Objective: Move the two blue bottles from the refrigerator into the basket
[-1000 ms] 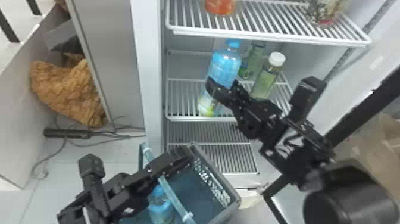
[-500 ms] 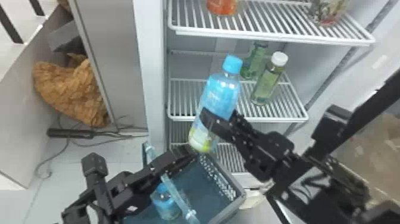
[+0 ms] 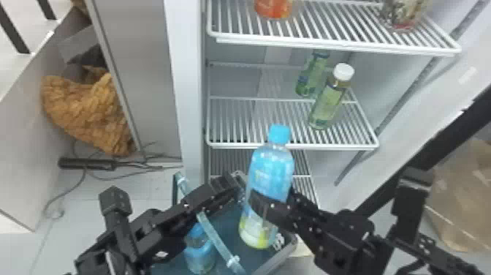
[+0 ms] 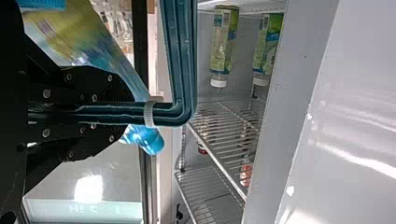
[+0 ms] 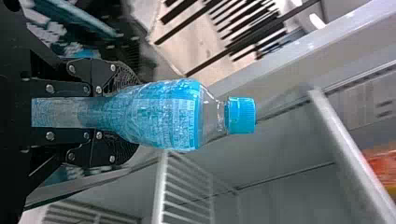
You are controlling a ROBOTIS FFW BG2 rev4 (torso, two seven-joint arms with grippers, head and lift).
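Observation:
My right gripper point(image 3: 273, 199) has a blue bottle point(image 3: 272, 172) between its fingers, nearly upright with the blue cap up, over the far part of the basket point(image 3: 286, 252). In the right wrist view, both pads of the right gripper point(image 5: 130, 114) press the bottle's sides below its cap point(image 5: 241, 115). The left gripper point(image 3: 233, 186) is at the basket's handle point(image 3: 219, 241); in the left wrist view, the left gripper point(image 4: 122, 113) is closed around that handle point(image 4: 184, 60), with the held bottle point(image 4: 109, 53) behind. Another blue bottle point(image 3: 199, 252) is inside the basket.
Two green bottles, both white-capped point(image 3: 328, 98), stand on the middle refrigerator shelf point(image 3: 255, 146). An orange item point(image 3: 274, 9) and a jar point(image 3: 403, 14) are on the shelf above. Cables point(image 3: 128, 166) lie on the floor at the left.
The right gripper has carried the bottle out from the middle shelf, toward the camera and down, until it is over the basket. The left gripper has stayed nearly still.

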